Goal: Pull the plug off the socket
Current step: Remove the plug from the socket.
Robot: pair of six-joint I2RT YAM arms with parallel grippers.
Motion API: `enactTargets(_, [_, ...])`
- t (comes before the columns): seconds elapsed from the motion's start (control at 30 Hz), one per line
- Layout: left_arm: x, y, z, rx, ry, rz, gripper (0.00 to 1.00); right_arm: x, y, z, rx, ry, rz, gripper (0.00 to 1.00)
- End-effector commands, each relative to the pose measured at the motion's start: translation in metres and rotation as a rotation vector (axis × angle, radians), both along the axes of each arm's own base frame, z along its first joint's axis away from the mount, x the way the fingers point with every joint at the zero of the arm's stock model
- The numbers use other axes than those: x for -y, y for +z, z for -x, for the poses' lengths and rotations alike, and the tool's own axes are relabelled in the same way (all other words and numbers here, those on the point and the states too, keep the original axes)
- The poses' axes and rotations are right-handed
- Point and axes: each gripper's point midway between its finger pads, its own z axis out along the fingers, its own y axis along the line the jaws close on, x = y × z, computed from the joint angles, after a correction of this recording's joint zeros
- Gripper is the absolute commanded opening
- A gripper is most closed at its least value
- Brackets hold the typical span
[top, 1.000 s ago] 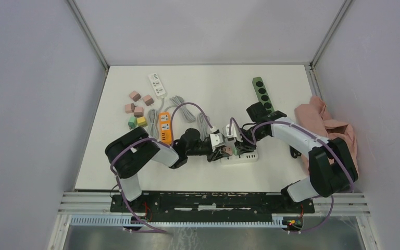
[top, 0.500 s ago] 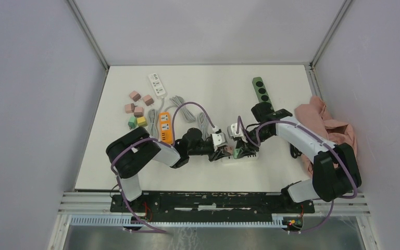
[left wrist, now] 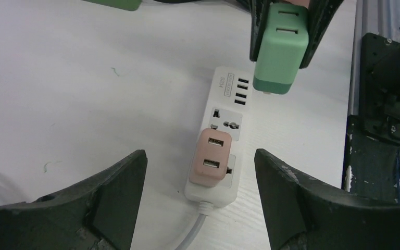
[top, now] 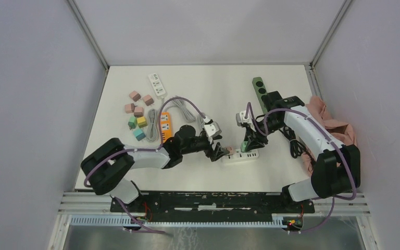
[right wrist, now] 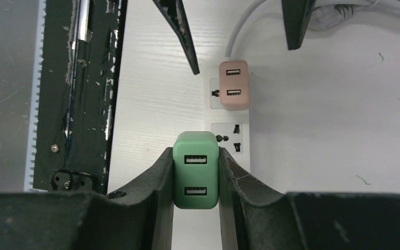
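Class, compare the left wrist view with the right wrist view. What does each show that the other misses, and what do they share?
Left wrist only: the row of small USB slots at the power strip's far end. Right wrist only: a pale toothed edge at the left. Both: the white power strip, the pink plug seated in it, an empty socket beside that, and the green plug held clear of the strip, clamped in the right gripper.

The green plug hides the near end of the socket strip.
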Motion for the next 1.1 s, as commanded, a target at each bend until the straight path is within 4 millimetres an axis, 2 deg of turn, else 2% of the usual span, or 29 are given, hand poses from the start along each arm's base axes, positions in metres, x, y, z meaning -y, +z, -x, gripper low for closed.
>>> enactTargets(0.0, [-0.022, 0.021, -0.005, -0.046, 0.145, 0.019, 0.82, -0.011, 0.034, 0.007, -0.028, -0.014, -0.112, 0.0])
enactTargets(0.1, [-0.046, 0.039, -0.003, -0.069, 0.254, 0.072, 0.82, -0.015, 0.045, 0.009, -0.068, -0.046, -0.16, 0.0])
enactTargets(0.2, [-0.067, 0.061, 0.008, -0.092, 0.309, 0.163, 0.83, -0.022, 0.056, 0.011, -0.154, -0.11, -0.218, 0.0])
enactTargets(0.33, [-0.085, 0.09, 0.026, -0.166, 0.335, 0.333, 1.0, -0.034, 0.068, 0.008, -0.338, -0.252, -0.307, 0.0])
enactTargets(0.43, [-0.099, 0.104, 0.036, -0.235, 0.358, 0.478, 0.99, -0.038, 0.072, -0.001, -0.445, -0.36, -0.365, 0.0])
enactTargets(0.6, [-0.117, 0.123, 0.033, -0.314, 0.444, 0.624, 0.99, -0.044, 0.082, -0.014, -0.589, -0.459, -0.414, 0.03])
enactTargets(0.77, [-0.119, 0.135, 0.018, -0.36, 0.543, 0.606, 1.0, -0.047, 0.076, -0.019, -0.772, -0.512, -0.374, 0.04])
enactTargets(0.93, [-0.104, 0.128, 0.013, -0.44, 0.563, 0.494, 0.96, -0.045, 0.061, -0.03, -0.774, -0.608, -0.318, 0.04])
enactTargets(1.07, [-0.091, 0.122, 0.011, -0.438, 0.567, 0.351, 0.92, -0.046, 0.059, -0.031, -0.795, -0.612, -0.322, 0.05])
